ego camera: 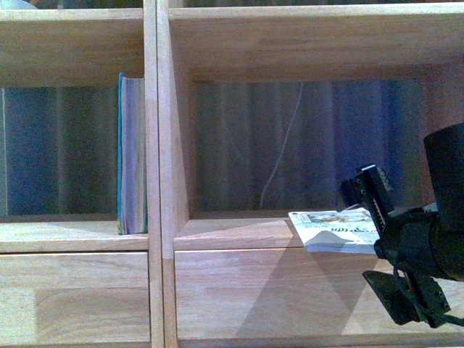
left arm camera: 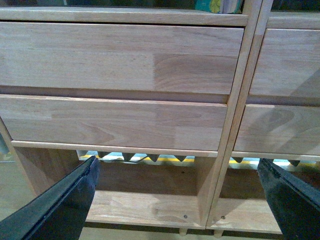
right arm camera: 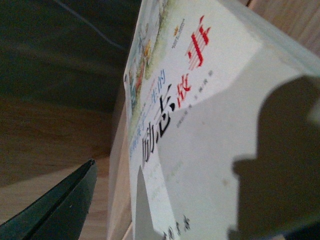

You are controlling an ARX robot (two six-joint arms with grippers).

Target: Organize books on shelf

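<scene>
Right gripper (ego camera: 374, 233) spread wide at the thin white paperback with red lettering (ego camera: 335, 228); left gripper (left arm camera: 177, 167) spread wide, empty.
In the right wrist view, one dark finger (right arm camera: 60, 205) stands apart from the paperback's edge. The paperback lies flat on the floor of the right cubby of the light-wood shelving unit (ego camera: 163, 181), overhanging its front edge. The thick teal-covered book (ego camera: 132, 156) stands upright in the left cubby, against the divider. The left gripper faces the plain drawer fronts (left arm camera: 120, 60).
</scene>
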